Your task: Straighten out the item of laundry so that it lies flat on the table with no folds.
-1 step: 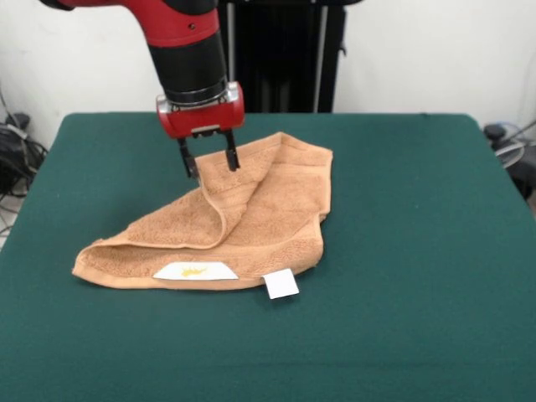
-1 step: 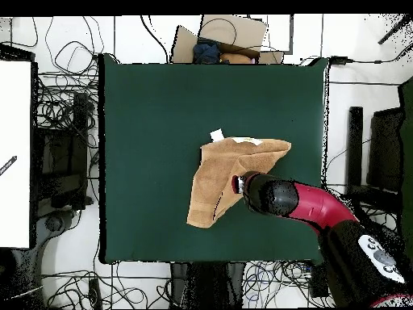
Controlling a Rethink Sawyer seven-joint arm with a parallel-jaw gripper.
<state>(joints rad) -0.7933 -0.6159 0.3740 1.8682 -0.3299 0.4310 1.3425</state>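
A small white tag [image 1: 280,285] sticks out from the near edge of the orange-tan towel [image 1: 251,226], beside a longer white tag with a yellow mark [image 1: 195,271]. The towel lies folded over itself near the middle of the green desk [image 1: 419,251]. The pincer [image 1: 209,163] stands at its far edge, fingers apart, seemingly straddling a raised fold.
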